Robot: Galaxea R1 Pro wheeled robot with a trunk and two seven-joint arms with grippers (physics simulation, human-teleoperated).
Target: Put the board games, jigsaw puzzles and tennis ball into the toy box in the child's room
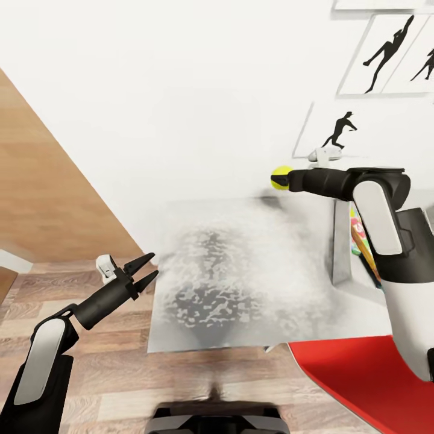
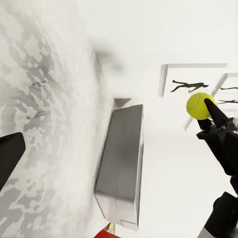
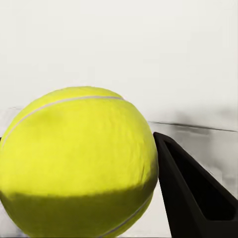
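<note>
Right claw [image 1: 284, 179] had the tennis ball [image 1: 280, 177] pinched above the worktop [image 1: 241, 283]; left claw [image 1: 147, 268] hung wide, holding nothing.

Head camera looks down over the table [image 1: 241, 283]; both wrist cameras share the tennis ball [image 3: 74, 163], right one closest
</note>
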